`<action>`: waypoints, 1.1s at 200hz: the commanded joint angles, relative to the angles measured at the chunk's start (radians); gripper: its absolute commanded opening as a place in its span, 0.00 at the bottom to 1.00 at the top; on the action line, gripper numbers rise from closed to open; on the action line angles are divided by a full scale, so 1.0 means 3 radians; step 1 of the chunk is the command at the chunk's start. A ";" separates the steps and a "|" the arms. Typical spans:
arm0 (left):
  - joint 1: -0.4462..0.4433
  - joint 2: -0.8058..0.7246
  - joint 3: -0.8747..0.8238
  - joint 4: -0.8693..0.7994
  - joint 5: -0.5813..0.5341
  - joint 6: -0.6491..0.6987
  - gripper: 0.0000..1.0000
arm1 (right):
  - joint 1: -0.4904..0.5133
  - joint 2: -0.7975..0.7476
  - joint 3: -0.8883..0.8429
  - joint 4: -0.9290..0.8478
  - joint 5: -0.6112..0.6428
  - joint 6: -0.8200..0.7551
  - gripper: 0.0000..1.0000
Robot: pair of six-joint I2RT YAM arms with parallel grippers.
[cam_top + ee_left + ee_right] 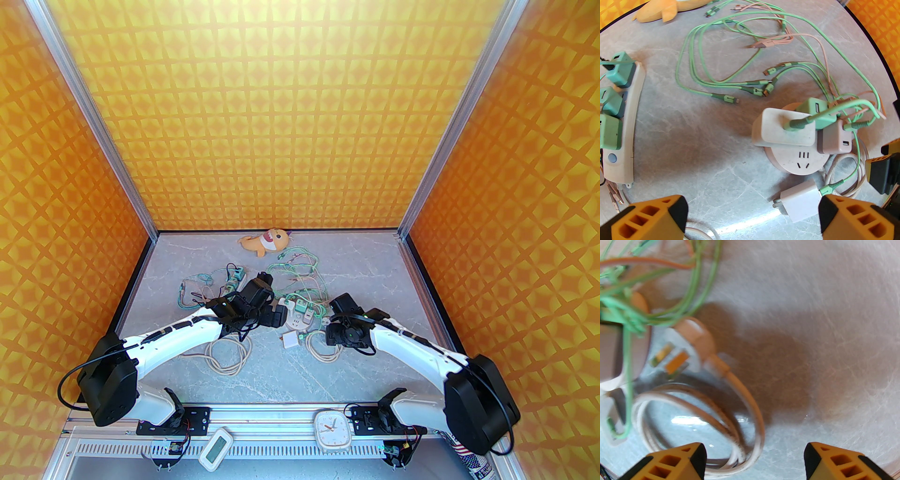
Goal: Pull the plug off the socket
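White plug [799,202] beside left tool [752,207]

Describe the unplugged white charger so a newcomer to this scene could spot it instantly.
Start at the marble table and find the round white socket hub near its middle, crowded with plugged-in adapters. Just nearer the arms' bases lies the white charger. Unlike its neighbours it lies flat on the table, metal prongs bare.

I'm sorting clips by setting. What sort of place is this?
Most likely a robot test booth in a lab, not a home: patterned orange panels on aluminium posts wall in a marble-look table, and a clock sits on the mounting rail.
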 commanded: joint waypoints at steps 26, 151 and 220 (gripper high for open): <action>0.0015 0.0181 0.0123 0.0221 0.0299 0.0122 0.77 | -0.0005 -0.0295 0.0243 0.0427 -0.0604 -0.0161 0.74; 0.0011 0.0942 0.0510 0.0482 0.0201 0.0434 0.74 | -0.0007 0.0238 0.0384 0.0864 -0.0751 0.0150 0.65; 0.0012 0.1160 0.0609 0.0497 0.0127 0.0533 0.68 | -0.0012 0.0490 0.0459 0.1004 -0.0778 0.0211 0.63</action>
